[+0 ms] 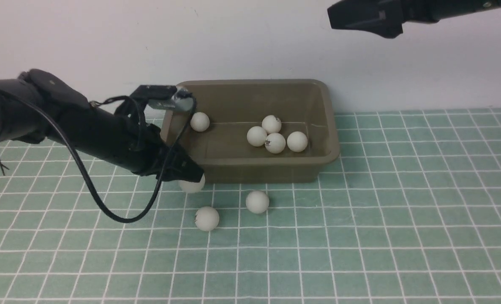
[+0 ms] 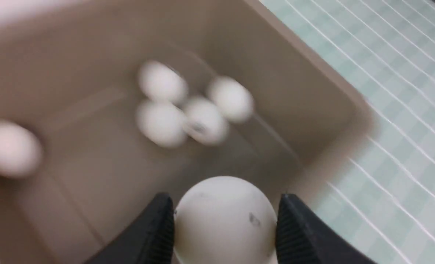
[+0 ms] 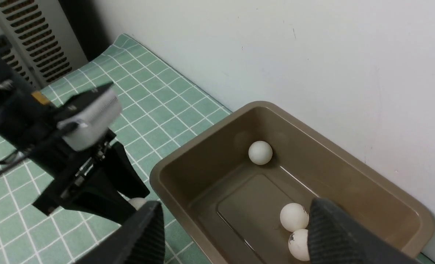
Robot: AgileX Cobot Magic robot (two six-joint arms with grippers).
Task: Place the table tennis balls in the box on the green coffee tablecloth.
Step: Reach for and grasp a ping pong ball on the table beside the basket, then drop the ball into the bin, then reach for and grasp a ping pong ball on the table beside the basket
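My left gripper is shut on a white table tennis ball, well above the table by the front left corner of the olive-brown box. Several balls lie inside the box: one apart at the left and a cluster towards the right. Two more balls rest on the green coffee tablecloth in front of the box. My right gripper hangs open high above the box's right end, holding nothing.
The box stands against a white wall at the back of the cloth. A black cable loops down from the left arm onto the cloth. A slatted grey panel stands beyond the cloth's far end in the right wrist view.
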